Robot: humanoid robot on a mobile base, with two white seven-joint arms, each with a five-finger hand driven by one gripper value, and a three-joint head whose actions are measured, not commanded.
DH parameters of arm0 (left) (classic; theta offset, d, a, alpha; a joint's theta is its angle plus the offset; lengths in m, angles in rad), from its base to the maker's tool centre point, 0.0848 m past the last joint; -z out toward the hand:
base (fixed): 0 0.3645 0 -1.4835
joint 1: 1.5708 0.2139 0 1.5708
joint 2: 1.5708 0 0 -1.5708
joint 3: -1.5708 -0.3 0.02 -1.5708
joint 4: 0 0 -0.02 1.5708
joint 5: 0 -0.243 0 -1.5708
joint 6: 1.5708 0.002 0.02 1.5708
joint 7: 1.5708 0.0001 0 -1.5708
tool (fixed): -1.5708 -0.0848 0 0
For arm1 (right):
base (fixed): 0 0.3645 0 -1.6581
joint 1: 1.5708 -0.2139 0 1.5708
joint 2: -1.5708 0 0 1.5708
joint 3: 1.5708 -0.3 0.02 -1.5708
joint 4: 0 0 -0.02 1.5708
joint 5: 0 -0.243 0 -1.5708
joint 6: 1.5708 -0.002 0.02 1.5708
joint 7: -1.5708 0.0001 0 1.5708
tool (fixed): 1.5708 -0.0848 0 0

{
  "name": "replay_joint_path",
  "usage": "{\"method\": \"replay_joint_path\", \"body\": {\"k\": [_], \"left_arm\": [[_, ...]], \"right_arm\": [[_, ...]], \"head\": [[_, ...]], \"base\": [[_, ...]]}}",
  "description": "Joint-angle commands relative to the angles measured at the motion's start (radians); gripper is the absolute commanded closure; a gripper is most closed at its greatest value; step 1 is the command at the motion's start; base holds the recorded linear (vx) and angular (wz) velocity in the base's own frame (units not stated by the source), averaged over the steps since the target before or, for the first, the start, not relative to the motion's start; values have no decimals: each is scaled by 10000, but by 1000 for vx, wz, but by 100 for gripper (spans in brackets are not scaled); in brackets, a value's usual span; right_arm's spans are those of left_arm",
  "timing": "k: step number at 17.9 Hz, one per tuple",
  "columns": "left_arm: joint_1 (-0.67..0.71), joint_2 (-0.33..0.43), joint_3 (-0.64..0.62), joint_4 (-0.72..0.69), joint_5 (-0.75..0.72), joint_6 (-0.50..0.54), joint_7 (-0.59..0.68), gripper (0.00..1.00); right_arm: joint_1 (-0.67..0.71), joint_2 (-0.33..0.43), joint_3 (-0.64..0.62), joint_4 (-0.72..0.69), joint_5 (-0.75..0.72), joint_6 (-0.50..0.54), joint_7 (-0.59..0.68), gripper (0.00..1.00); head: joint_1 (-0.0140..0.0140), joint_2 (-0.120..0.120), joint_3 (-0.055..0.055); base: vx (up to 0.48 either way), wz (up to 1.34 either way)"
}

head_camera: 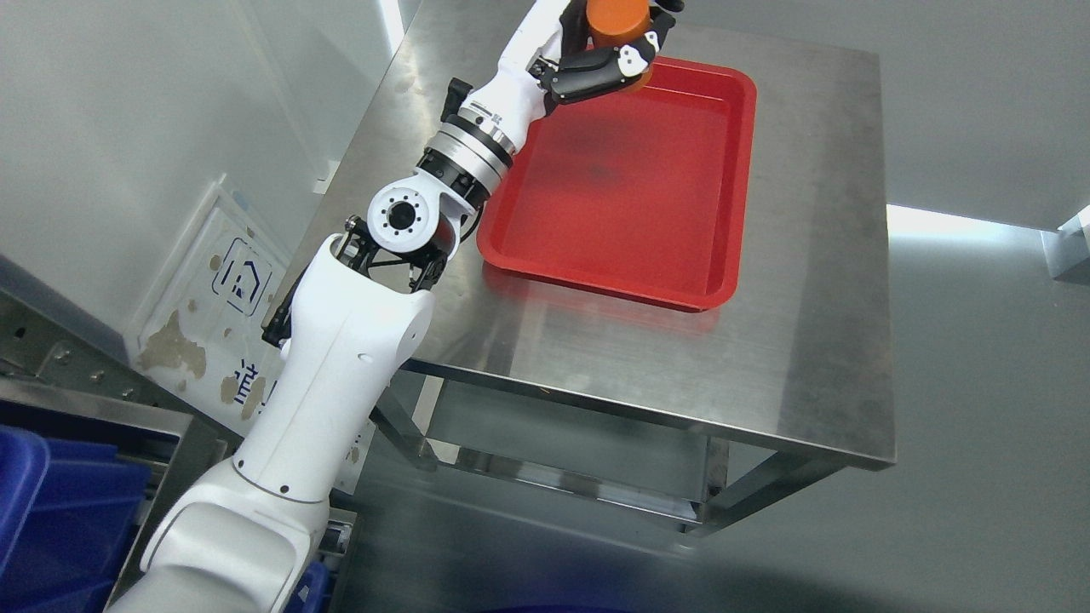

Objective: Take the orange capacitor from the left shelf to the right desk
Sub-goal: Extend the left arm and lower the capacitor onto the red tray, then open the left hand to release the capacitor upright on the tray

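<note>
- The capacitor [617, 21] is showing solid orange.
- The tray [724, 281] is glowing plain glossy red.
- The left hand [609, 51] is showing black fingers [588, 77] with white patches.
- The arm [341, 366] is appearing white, with a silver and black banded wrist.
- The worktop [817, 281] is gleaming brushed silver-grey.
- The bins [51, 511] are showing deep blue.

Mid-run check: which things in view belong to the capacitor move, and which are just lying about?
Job:
- orange capacitor, gripped by the left hand
- red tray
- steel desk

Lying about:
- blue bins, lower left
- worn floor marking
</note>
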Motion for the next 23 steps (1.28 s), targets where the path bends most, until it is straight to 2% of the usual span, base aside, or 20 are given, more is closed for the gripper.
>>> {"method": "replay_joint_path", "body": {"k": [1,7,10,12,15,16,17,18,19,21,23], "left_arm": [[-610,174,-1808,3182,291,9,45,92],[-610,174,-2069,4057,260,-99,60,89],[-610,174,-2008,4165,260,-99,106,81],[-610,174,-2038,4165,260,-84,106,66],[-610,174,-1856,4150,275,-83,106,57],[-610,174,-1687,4074,291,-83,60,50],[-686,174,-1579,3998,291,-68,-16,38],[-975,174,-1411,3951,276,38,-32,19],[-1327,174,-1030,3875,291,146,-32,6],[-1621,174,26,3402,291,375,-63,0],[-1623,174,1071,2620,291,819,-215,0]], "right_arm": [[200,-175,-169,-174,31,-3,2,0],[200,-175,-169,-174,31,-3,2,0],[200,-175,-169,-174,31,-3,2,0],[200,-175,-169,-174,31,-3,2,0],[200,-175,-169,-174,31,-3,2,0],[200,-175,-169,-174,31,-3,2,0],[200,-175,-169,-174,31,-3,2,0],[200,-175,-169,-174,31,-3,2,0],[200,-175,-169,-174,31,-3,2,0],[200,-175,-169,-174,31,-3,2,0],[200,-175,-169,-174,31,-3,2,0]], "head": [[0,0,0],[0,0,0],[0,0,0],[0,0,0],[0,0,0],[0,0,0],[0,0,0],[0,0,0],[0,0,0],[0,0,0],[0,0,0]], "base": [[84,-83],[27,-32],[-9,29],[0,0],[0,0],[0,0],[0,0],[0,0],[0,0],[0,0],[0,0]]}}
